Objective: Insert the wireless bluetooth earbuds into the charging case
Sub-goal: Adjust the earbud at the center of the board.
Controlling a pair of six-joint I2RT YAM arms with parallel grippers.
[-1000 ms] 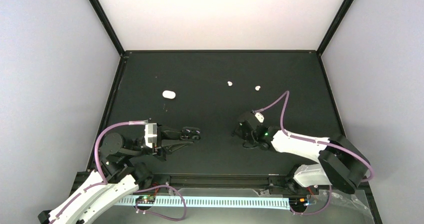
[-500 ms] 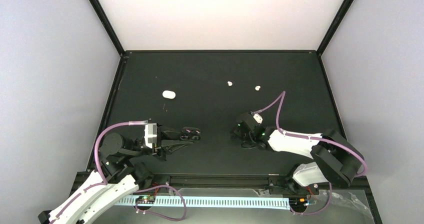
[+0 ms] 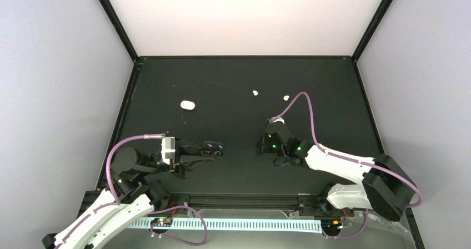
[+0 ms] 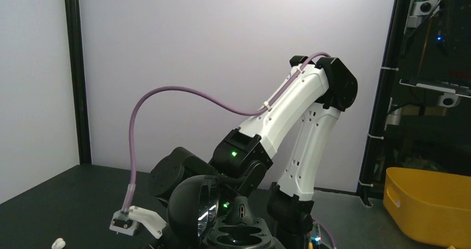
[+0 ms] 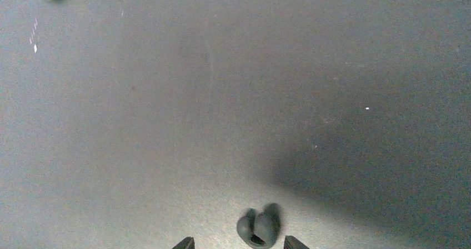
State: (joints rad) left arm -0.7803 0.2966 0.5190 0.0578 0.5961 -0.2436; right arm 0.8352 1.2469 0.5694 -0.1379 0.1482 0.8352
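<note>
My right gripper (image 5: pixel 237 242) stands open. Its two dark tips are parted at the bottom edge of my wrist view, and between them, touching neither, a small dark rounded earbud (image 5: pixel 258 228) lies on the matte black tabletop (image 5: pixel 222 93), closer to one tip than the other. My left gripper (image 3: pixel 208 150) lies low and level near the front of the table, pointing across toward the right one, and is closed on a glossy black charging case (image 4: pixel 239 235). My left fingers are out of that wrist view, but the case sits right at its lower edge, with the domed lid swung open and the moulded base facing up. From above, the case shows as a dark lump at the end of my left fingers, well apart from the dark earbud. Farther out, two tiny white earbuds (image 3: pixel 255 93) (image 3: pixel 286 98) rest on the far half of the table, apart from each other and well beyond my right gripper. A white oval object (image 3: pixel 188 105) lies on the far left, well beyond my left gripper. Past the open case, my left wrist view shows my white-and-black right arm (image 4: pixel 289 110) bent down to the table with its purple cable (image 4: pixel 183 93) looping off it, and a yellow plastic bin (image 4: pixel 433 204) behind.
</note>
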